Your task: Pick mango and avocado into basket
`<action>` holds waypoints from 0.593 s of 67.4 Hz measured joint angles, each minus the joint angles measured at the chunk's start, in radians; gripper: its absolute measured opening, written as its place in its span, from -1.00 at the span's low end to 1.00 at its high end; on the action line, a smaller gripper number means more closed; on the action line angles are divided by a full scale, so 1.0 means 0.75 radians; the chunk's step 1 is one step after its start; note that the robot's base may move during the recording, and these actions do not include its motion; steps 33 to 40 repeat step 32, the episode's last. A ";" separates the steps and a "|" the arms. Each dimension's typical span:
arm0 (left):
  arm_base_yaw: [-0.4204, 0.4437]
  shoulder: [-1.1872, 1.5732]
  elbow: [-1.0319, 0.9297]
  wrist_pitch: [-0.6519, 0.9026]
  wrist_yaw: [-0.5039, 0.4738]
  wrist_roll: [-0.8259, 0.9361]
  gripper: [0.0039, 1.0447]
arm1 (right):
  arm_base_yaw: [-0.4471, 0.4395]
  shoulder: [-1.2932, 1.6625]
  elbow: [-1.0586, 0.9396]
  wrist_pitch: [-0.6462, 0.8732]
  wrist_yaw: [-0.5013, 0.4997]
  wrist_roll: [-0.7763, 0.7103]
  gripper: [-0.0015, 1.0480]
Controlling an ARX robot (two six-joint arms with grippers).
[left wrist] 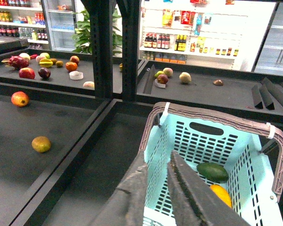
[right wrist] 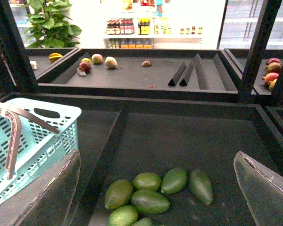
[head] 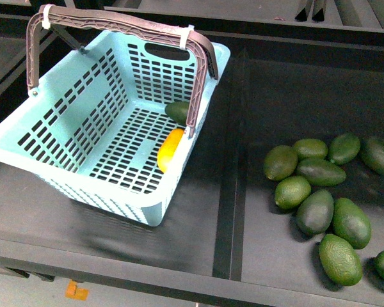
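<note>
The light teal basket (head: 64, 128) stands on the left shelf with its brown handle up. Inside it, against the right wall, lie a yellow mango (head: 170, 148) and a dark green avocado (head: 177, 112). The left wrist view shows the same mango (left wrist: 220, 194) and avocado (left wrist: 212, 171) on the basket (left wrist: 198, 141) floor. My left gripper (left wrist: 156, 165) hangs shut and empty over the basket's near rim. My right gripper (right wrist: 155, 162) is open above a pile of avocados (right wrist: 150, 201), holding nothing. Neither arm shows in the front view.
Several loose avocados (head: 326, 192) lie in the right tray. A black divider (head: 233, 160) runs between basket and avocado tray. Farther shelves hold mixed fruit (left wrist: 42, 63); a red fruit (left wrist: 20, 98) and a yellowish one (left wrist: 41, 143) lie on the shelf left of the basket.
</note>
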 joint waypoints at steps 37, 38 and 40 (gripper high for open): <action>0.000 0.000 0.001 0.000 0.000 0.002 0.84 | 0.000 0.000 0.000 0.000 0.000 0.000 0.83; 0.000 0.000 0.001 0.000 0.000 0.002 0.84 | 0.000 0.000 0.000 0.000 0.000 0.000 0.83; 0.000 0.000 0.001 0.000 0.000 0.002 0.84 | 0.000 0.000 0.000 0.000 0.000 0.000 0.83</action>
